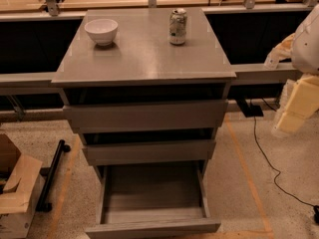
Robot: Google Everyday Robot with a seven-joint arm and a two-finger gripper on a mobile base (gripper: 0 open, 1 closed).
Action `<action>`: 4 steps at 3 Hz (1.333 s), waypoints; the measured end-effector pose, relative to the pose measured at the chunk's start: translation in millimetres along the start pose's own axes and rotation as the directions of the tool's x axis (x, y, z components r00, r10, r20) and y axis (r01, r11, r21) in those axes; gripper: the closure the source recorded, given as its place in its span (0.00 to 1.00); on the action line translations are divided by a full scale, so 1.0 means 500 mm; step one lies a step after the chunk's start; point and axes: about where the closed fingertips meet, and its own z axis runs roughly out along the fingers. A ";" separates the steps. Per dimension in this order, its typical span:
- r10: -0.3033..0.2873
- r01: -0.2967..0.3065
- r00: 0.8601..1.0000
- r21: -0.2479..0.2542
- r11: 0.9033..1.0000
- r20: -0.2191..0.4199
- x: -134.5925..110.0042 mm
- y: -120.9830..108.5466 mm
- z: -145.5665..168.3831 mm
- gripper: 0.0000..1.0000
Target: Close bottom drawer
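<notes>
The grey cabinet (pixel 144 59) stands in the middle of the view with three drawers. The bottom drawer (pixel 152 227) is pulled far out; its deep box (pixel 152 188) is open and looks empty. The middle drawer (pixel 148 152) and the top drawer (pixel 145 115) each stick out a little. My gripper (pixel 297 106), cream-coloured below the white arm (pixel 306 39), hangs at the right edge of the view. It is apart from the cabinet, at about the height of the top drawer, and well above the bottom drawer's front.
A white bowl (pixel 101 30) and a drinks can (pixel 178 26) stand on the cabinet top. A cardboard box (pixel 15 188) and a black bar (pixel 52 173) lie on the floor at the left. A black cable (pixel 261 148) runs over the floor at the right. Long tables stand behind.
</notes>
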 end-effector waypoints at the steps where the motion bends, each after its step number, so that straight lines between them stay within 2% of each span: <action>1: -0.003 0.003 1.000 0.001 1.000 0.016 0.011 -0.004 0.036 0.34; 2: 0.012 -0.011 0.998 -0.025 1.000 0.056 0.044 -0.001 0.122 0.57; 3: 0.078 -0.068 0.990 -0.089 0.994 0.116 0.064 0.010 0.252 0.81; 4: 0.081 -0.071 0.989 -0.089 0.994 0.121 0.063 0.006 0.264 1.00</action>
